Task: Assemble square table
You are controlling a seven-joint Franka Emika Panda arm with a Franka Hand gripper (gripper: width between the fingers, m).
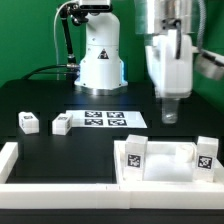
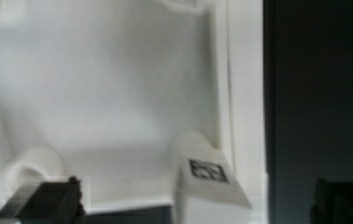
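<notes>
Two loose legs (image 1: 28,122) lie on the black tabletop (image 1: 45,95) well away from our spread, empty jaws, which hang above the square table's tray-like top (image 1: 165,168). We judge its white plastic light, stiff and slick; the raised rim (image 2: 240,90) between its two upright legs (image 1: 135,152) offers the best hold.

The desk (image 1: 40,95) is black all over. The square table top (image 1: 165,172), at about 4 o'clock in the exterior view, is plain white. In the wrist view the square table top (image 2: 84,100) looks white with soft grey shade. The upright leg has a small black-and-white tag (image 2: 208,170) there. At 9 o'clock, the first leg (image 1: 28,122) and the second leg (image 1: 62,124) are white with black marks. The marker board (image 1: 108,119) is white with black-and-white square patterns. The border wall (image 1: 60,190) is white. The hand (image 1: 170,113) is pale grey. The robot base (image 1: 100,55) is white with a blue glow. The back wall (image 1: 30,30) is green.
</notes>
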